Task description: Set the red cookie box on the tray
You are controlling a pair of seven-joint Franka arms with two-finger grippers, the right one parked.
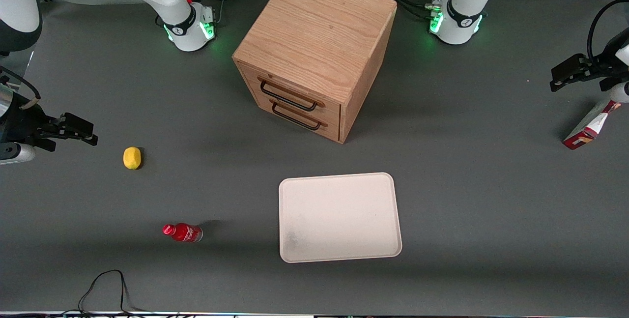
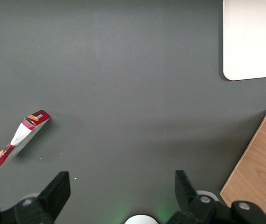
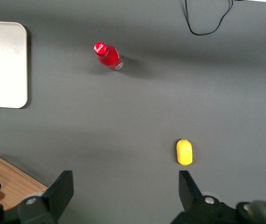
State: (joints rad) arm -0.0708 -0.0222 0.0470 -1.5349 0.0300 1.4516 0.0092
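A yellow lemon [image 1: 131,158] and a small red bottle [image 1: 183,232] lie toward the parked arm's end of the grey surface [image 1: 491,200]. Mid-surface stands the wooden drawer cabinet [image 1: 314,57], with the cream tray [image 1: 339,217] nearer the front camera. Toward the working arm's end, the red cookie box [image 1: 589,129] rests on the surface, well apart from the tray. The tool [image 2: 122,186] hovers above the surface near the box, fingers spread wide, gripping nothing.

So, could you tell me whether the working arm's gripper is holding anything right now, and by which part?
Nothing is held. The gripper is open and hangs above bare table, while the red cookie box lies apart from it, ungrasped.
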